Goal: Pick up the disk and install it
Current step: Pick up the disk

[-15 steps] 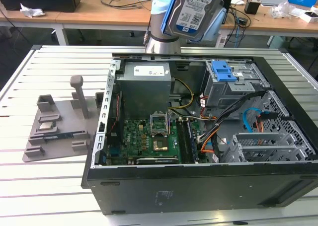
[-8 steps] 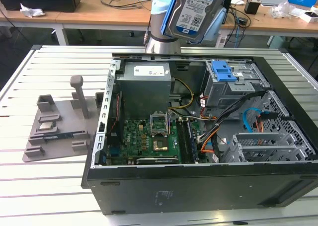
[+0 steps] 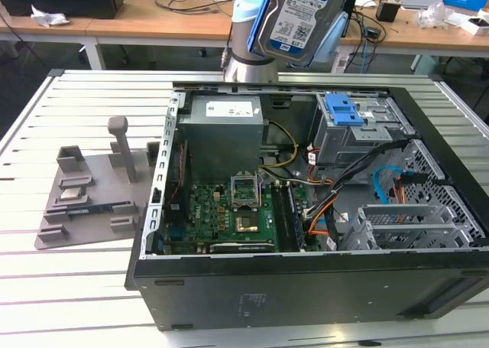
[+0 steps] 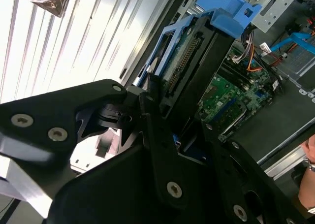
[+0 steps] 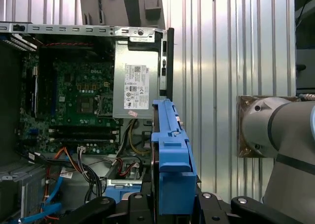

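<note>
Tool point(image 5: 170, 202) clamps the disk point(image 3: 302, 19) above the computer case point(image 3: 306, 287) on a slatted table point(image 3: 76, 279); desks point(image 3: 153, 19) behind.

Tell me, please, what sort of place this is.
Probably a robotics lab or workshop: an open PC case lies on a slatted metal table, the arm holds a disk, and desks with cables stand behind.

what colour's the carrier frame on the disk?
Blue. The carrier shows best edge-on in the first wrist view; the exterior view shows it framing the silver disk.
</note>
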